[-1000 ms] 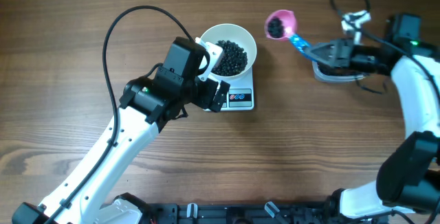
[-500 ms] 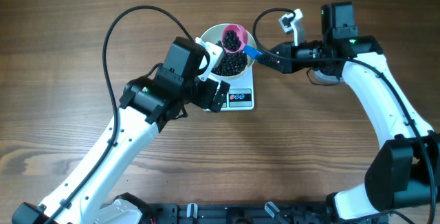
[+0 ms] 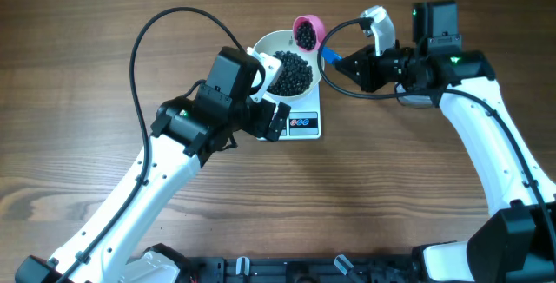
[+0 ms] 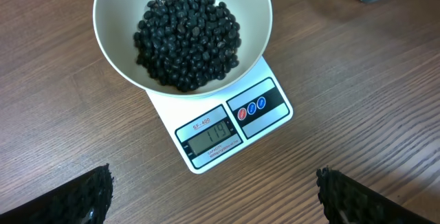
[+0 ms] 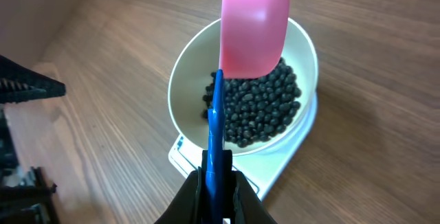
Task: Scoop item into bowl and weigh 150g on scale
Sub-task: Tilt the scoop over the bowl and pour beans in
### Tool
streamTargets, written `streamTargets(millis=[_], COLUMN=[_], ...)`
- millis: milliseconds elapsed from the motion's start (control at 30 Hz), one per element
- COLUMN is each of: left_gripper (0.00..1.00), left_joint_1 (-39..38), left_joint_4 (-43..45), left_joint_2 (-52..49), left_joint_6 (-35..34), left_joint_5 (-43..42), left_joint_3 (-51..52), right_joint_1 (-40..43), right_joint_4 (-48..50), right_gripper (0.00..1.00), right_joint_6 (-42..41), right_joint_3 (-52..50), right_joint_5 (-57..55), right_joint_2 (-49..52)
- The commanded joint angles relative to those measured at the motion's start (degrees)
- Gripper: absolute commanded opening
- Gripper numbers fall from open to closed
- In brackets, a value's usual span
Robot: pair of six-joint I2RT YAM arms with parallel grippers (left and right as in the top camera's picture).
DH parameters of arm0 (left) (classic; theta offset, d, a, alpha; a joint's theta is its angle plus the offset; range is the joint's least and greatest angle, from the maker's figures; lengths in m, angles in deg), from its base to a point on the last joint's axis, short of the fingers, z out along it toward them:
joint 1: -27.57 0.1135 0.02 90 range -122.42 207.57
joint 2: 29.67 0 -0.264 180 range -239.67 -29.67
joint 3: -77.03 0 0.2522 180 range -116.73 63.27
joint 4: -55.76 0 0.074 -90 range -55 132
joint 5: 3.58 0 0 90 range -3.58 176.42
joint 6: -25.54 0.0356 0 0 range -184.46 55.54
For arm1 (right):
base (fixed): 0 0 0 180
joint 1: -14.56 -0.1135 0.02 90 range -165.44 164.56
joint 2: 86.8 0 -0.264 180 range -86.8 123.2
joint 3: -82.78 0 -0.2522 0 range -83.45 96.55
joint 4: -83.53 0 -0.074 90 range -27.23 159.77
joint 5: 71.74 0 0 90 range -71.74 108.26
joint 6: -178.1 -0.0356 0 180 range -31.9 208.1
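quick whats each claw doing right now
left claw: open, holding nothing
right claw: shut on the blue handle of the pink scoop

**Pink scoop at the bowl's rim**

A white bowl (image 3: 269,45) of black beans (image 3: 291,73) stands on the scale (image 3: 304,121) on the wooden surface (image 3: 87,40). The right claw (image 3: 340,61) grips the blue handle of a pink scoop (image 3: 307,31), which holds beans over the bowl's upper right rim.
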Motion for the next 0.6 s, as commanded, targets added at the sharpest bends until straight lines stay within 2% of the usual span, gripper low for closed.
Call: streamTargets(millis=[0,167,567], left_gripper=[1.0,1.0,1.0], left_joint_1=[-0.3,-0.3,-0.3], left_joint_4=[0.0,0.0,0.0], left_joint_2=[-0.4,-0.4,-0.4], left_joint_6=[0.9,0.9,0.9], left_joint_5=[-0.8,-0.8,-0.8], left_joint_3=[0.4,0.4,0.4], right_joint_1=[-0.8,-3.4,-4.2], right_joint_4=[0.5,1.6,5.4], right_gripper=[0.04,0.04,0.04], right_joint_6=[4.8,8.7,10.0], right_joint_3=[0.2,0.2,0.2], right_joint_5=[-2.3,-5.7,-8.4], right_joint_2=[-1.3,-1.3,-1.3])
